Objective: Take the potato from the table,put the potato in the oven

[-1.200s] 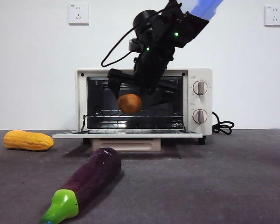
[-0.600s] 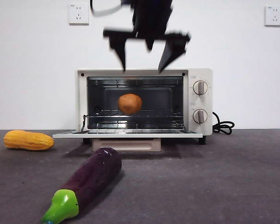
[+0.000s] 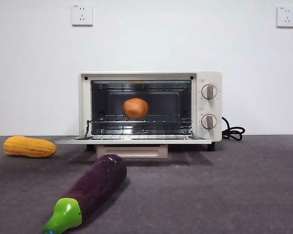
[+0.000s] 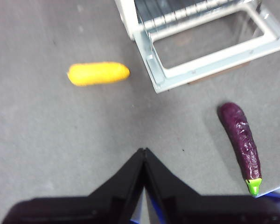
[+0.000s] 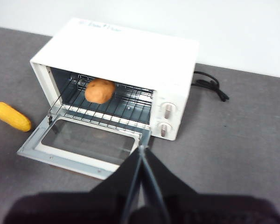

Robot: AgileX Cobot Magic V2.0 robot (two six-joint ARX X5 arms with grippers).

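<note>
Gone from the front view, both grippers' fingers (image 5: 142, 151) pressed together; potato (image 3: 136, 108) inside oven (image 3: 205, 100).

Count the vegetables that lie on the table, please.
2: the corn cob left of the oven, and the eggplant in front of it. The potato sits inside on the rack.

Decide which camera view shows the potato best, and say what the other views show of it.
The right wrist view: the potato lies whole on the oven rack, seen from above. The front view shows it level, inside the oven. The left wrist view misses it.
</note>
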